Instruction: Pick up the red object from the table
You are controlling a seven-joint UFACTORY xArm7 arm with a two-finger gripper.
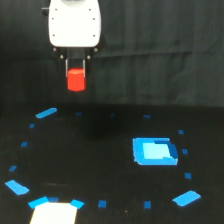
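Note:
The red object (76,80), a small red-orange block, hangs well above the black table (100,150), in the upper left of the exterior view. My gripper (76,75) points straight down from its white housing. Its two thin dark fingers (66,67) sit on either side of the block and are shut on it. The block's upper part is partly hidden between the fingers.
A larger blue square piece (154,151) lies on the table at the exterior view's right. Small blue tape marks ring the table, with bigger blue patches (186,198) near the front. A white patch (54,212) sits at the bottom edge.

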